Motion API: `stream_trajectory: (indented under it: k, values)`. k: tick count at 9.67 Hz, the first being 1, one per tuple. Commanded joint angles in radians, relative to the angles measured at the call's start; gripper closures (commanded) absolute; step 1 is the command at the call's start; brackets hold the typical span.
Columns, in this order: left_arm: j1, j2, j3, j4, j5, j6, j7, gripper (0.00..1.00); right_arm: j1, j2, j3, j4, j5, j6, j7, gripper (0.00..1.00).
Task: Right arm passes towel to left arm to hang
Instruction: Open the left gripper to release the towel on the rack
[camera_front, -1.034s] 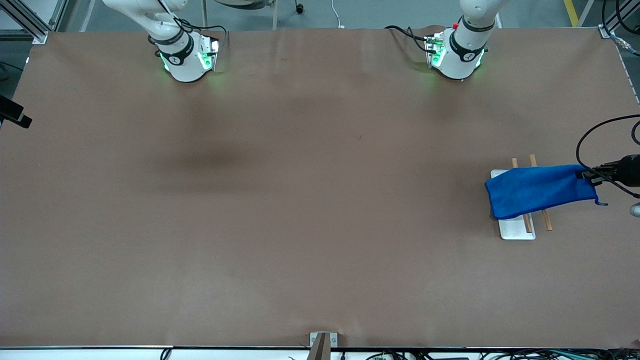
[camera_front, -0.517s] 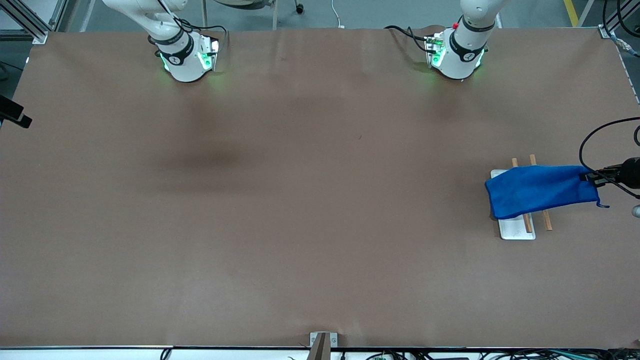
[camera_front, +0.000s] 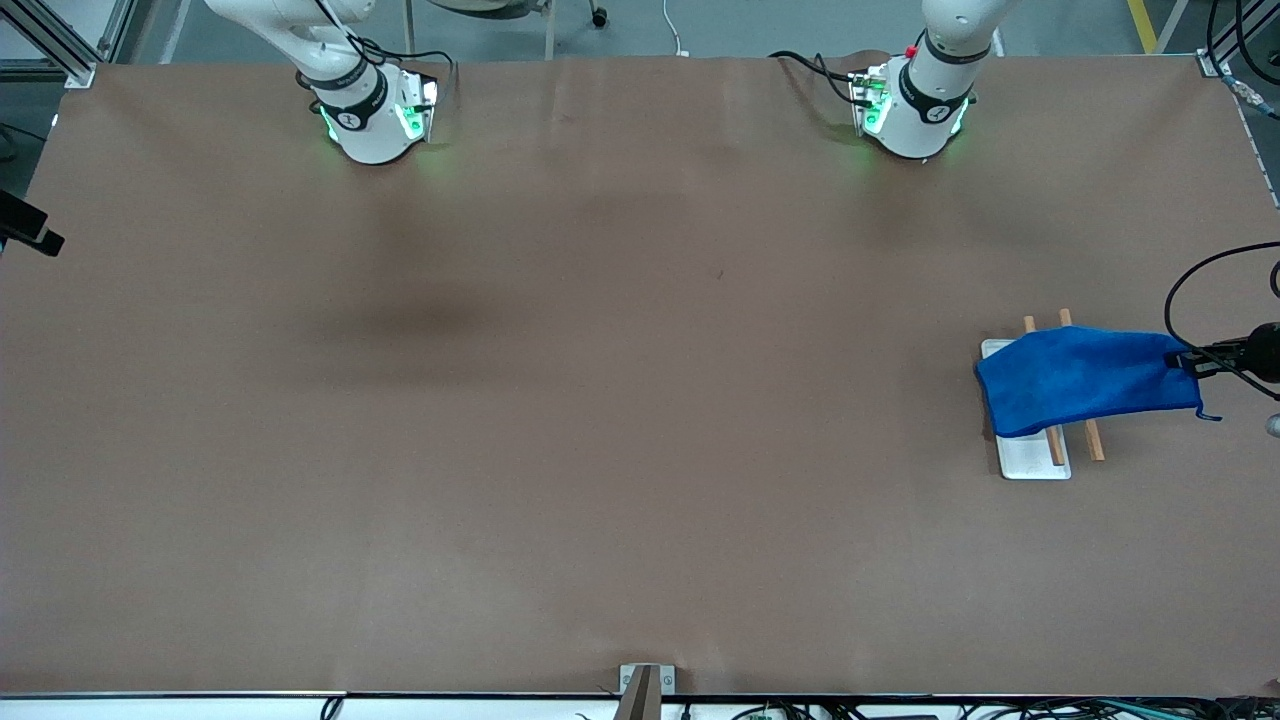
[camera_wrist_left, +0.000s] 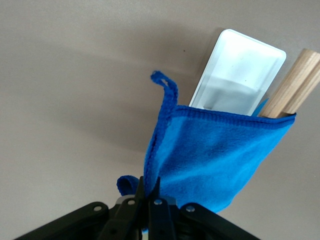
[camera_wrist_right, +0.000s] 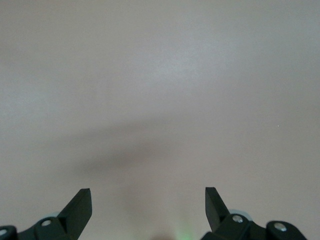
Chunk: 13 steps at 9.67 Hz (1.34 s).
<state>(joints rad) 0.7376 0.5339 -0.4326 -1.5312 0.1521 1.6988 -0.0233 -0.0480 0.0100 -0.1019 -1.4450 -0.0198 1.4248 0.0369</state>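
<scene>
Blue towel (camera_front: 1090, 378) draped over two wooden rods (camera_front: 1094, 438) above a white tray-like base (camera_front: 1034, 455), near the table (camera_front: 600, 400) edge at the left arm's end, about midway between the edge by the robots' bases and the edge nearest the front camera. One corner of the towel pinched in the left gripper (camera_front: 1190, 362), fingers clamped tight on the hem, just past the rods toward that same table edge; cloth stretched from that corner across both rods, its other end lying over the base. Short blue tag loop (camera_front: 1210, 414) dangling at the held end. In the left wrist view, same grip seen close: left gripper (camera_wrist_left: 148, 197) closed on the towel (camera_wrist_left: 215, 160), tag loop (camera_wrist_left: 167, 87) curling free, white base (camera_wrist_left: 239, 75) and rod ends (camera_wrist_left: 295, 85) showing past the cloth's edge. Black cable (camera_front: 1190, 290) looped above the left gripper.

Right gripper (camera_wrist_right: 148, 207) spread wide, holding nothing, over bare brown table surface (camera_wrist_right: 160, 90); right arm waiting, only its gripper tip and its base (camera_front: 370, 110) showing in the front view, green lights lit there and at the left arm's base (camera_front: 915, 105).

No readable brand, label or writing anywhere on the towel, the base or the arms.
</scene>
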Motion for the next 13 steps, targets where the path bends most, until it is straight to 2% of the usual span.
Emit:
stream_trajectory:
  k: [1, 3, 4, 5, 7, 10, 13]
  values:
    - [0.003, 0.038, -0.003, -0.007, 0.021, 0.025, 0.009, 0.84, 0.003, -0.012, 0.001, -0.011, 0.001, -0.003, 0.014, 0.0]
    - [0.011, 0.041, -0.003, -0.007, 0.024, 0.045, 0.014, 0.56, 0.003, -0.012, 0.001, -0.009, 0.0, -0.007, 0.014, 0.0]
    - [0.011, 0.038, -0.003, -0.006, 0.026, 0.045, 0.035, 0.24, 0.005, -0.012, 0.001, -0.006, 0.0, -0.01, 0.014, 0.0]
    - [0.009, 0.034, -0.005, 0.006, 0.053, 0.045, 0.049, 0.0, 0.003, -0.012, 0.001, -0.002, 0.0, -0.01, 0.011, 0.0]
    - [0.003, 0.031, -0.011, 0.031, 0.066, 0.044, 0.051, 0.0, 0.007, -0.012, 0.002, 0.011, -0.002, -0.009, -0.002, 0.0]
    - [-0.004, 0.015, -0.018, 0.141, 0.073, 0.002, 0.111, 0.0, 0.007, -0.012, 0.002, 0.012, -0.002, -0.01, 0.001, 0.0]
    - [-0.003, -0.078, -0.138, 0.169, 0.05, -0.053, 0.115, 0.0, 0.005, -0.012, 0.002, 0.011, -0.002, -0.01, 0.0, 0.0]
